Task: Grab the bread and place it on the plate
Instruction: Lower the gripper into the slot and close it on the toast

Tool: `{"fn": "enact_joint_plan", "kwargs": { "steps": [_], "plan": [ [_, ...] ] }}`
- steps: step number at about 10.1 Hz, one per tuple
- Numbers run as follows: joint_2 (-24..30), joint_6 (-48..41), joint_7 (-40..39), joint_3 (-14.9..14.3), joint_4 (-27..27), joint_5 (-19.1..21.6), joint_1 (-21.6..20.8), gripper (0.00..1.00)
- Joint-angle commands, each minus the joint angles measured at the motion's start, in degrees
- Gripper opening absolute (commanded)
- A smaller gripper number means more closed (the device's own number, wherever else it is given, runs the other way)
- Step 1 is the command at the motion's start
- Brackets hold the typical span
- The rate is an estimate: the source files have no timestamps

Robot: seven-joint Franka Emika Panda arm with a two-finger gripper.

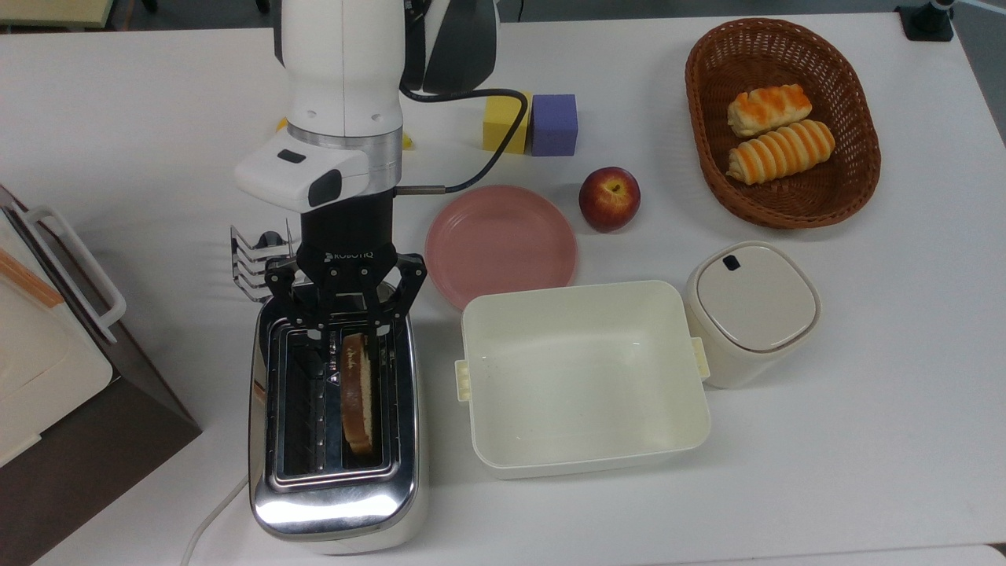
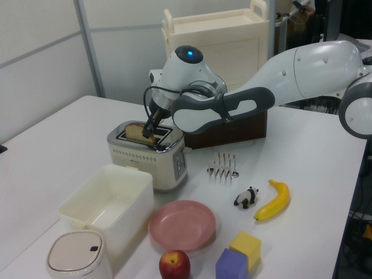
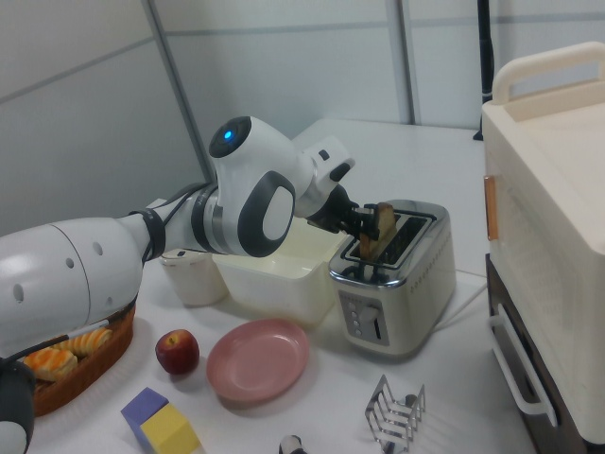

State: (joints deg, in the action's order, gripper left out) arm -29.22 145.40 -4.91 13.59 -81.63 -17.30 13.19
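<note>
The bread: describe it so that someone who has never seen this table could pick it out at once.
Find the chrome toaster at the top view's lower left, beside the cream tub. The bread stands on edge in its right slot, with the gripper at its far end. It is a thin, flat, light-brown slice with a darker crust, unlike the plump orange-striped rolls in the basket.

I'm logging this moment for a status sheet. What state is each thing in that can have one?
bread: standing on edge in a toaster slot, not yet gripped
gripper: closing on the bread
toaster: other slot empty
plate: empty, flat on the table
tub: open, empty
lidded container: lid on
basket: holds two rolls
toast rack: empty
</note>
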Motion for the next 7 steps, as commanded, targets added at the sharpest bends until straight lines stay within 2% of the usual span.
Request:
{"fn": "enact_joint_plan", "kwargs": {
  "steps": [1, 5, 7],
  "plan": [
    [0.6, 1.1, 1.8, 0.5, -1.2, -3.2, 0.3, 0.0],
    [1.3, 0.9, 1.9, 0.6, -1.3, -3.4, 0.8, 0.0],
    [4.8, -0.5, 2.3, 1.1, -1.4, -2.9, 1.0, 0.0]
  ]
}}
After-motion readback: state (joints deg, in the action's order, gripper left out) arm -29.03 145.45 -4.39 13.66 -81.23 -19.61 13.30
